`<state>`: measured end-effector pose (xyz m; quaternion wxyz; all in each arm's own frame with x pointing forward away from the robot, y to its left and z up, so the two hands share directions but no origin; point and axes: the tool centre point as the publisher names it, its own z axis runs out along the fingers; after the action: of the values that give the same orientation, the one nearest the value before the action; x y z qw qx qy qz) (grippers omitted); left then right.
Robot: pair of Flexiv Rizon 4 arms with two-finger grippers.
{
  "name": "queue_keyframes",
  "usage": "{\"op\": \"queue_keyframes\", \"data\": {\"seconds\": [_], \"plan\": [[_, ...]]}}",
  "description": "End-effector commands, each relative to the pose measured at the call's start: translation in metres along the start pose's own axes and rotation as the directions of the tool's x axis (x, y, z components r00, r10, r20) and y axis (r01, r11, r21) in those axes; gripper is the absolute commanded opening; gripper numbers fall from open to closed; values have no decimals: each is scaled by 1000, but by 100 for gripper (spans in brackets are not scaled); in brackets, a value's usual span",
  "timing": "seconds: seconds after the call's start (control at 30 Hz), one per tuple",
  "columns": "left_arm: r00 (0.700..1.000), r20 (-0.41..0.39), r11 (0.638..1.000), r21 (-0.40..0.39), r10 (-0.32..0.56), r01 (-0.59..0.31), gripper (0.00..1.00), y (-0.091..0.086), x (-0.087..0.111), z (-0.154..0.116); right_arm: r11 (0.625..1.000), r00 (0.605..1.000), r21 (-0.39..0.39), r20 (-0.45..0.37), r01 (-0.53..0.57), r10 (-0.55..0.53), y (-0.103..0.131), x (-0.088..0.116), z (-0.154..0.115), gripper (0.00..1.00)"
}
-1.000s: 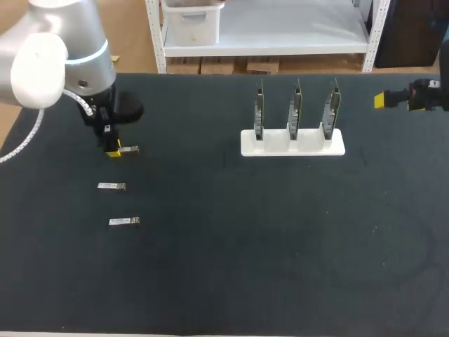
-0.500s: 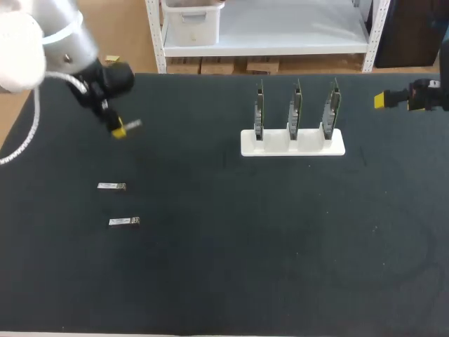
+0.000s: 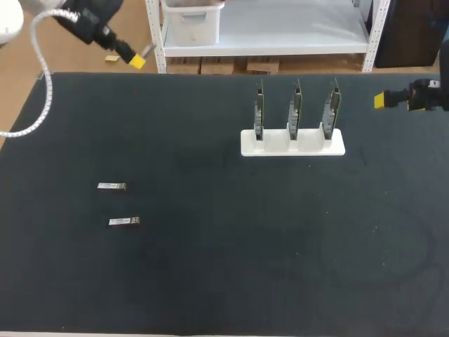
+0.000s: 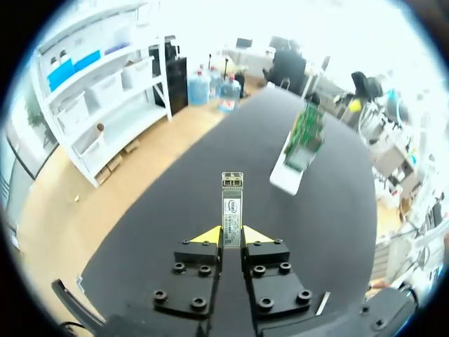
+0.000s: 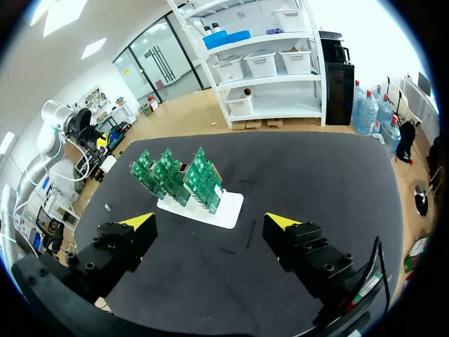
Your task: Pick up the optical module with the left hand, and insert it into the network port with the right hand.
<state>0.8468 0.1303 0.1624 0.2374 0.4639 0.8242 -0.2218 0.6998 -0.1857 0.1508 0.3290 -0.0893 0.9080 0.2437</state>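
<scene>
One white-labelled optical module (image 4: 232, 203), small print, between left jaws

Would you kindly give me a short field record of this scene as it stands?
left gripper: shut on module, raised near far left corner of table
right gripper: open, empty, by table's right edge
spare modules: two lying on table
boards: three upright in white stand
insertion: not yet done

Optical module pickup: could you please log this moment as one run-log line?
left gripper: shut on optical module, in air near table's far-left corner | right gripper: open, empty | spare modules: two, on table
</scene>
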Motion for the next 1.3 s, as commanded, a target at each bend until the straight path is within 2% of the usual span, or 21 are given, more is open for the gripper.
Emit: {"op": "queue_keyframes", "data": {"seconds": [0.03, 0.27, 0.47, 0.83, 1.07, 1.3], "plan": [[901, 434, 999, 43, -6, -14, 0, -19, -3, -4, 1000, 1000, 3, 1, -1, 1, 1, 0, 0, 100], [876, 480, 992, 87, 38, -91, 0, -37, -31, 9, 1000, 1000, 3, 1, -1, 1, 1, 0, 0, 100], [862, 491, 977, 90, 125, -193, 0, -56, -53, 23, 1000, 1000, 3, 1, -1, 1, 1, 0, 0, 100], [843, 504, 947, 134, 188, -291, 0, -86, -86, 56, 1000, 1000, 3, 1, -1, 1, 1, 0, 0, 100], [838, 515, 936, 170, 181, -307, 0, -101, -103, 79, 1000, 1000, 3, 1, -1, 1, 1, 0, 0, 100], [817, 556, 921, 219, 154, -323, 0, -117, -123, 95, 1000, 1000, 3, 1, -1, 1, 1, 0, 0, 100]]}}
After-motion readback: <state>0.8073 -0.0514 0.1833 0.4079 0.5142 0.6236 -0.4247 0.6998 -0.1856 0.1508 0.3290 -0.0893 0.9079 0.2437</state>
